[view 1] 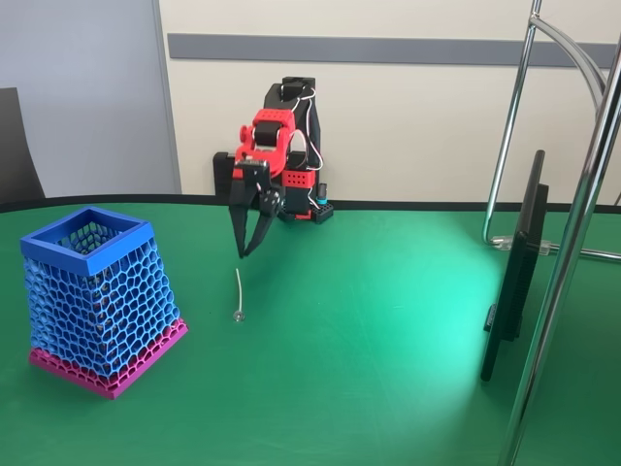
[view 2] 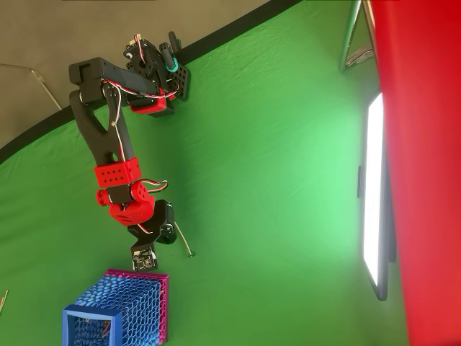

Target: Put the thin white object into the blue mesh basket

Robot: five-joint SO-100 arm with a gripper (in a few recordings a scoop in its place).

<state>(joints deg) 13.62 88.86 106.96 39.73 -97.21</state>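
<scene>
The thin white object (view 1: 238,292) lies on the green table, its grey disc end nearest the camera; in the wrist view it (view 2: 184,240) lies just right of the wrist. My gripper (view 1: 244,253) hangs point-down just above and behind the stick's far end, not touching it. Its black fingers converge until the tips appear to meet, with nothing between them. The blue mesh basket (view 1: 85,248), with a solid blue rim and magenta base, stands upright at the left, well apart from the stick; in the wrist view it (view 2: 86,313) sits at the bottom left below the gripper.
The red and black arm's base (view 1: 296,184) is clamped at the table's far edge. A thin black monitor (view 1: 514,282) stands on the right, with chrome stand tubes (view 1: 572,243) beside it. Open green surface lies between the stick and the basket.
</scene>
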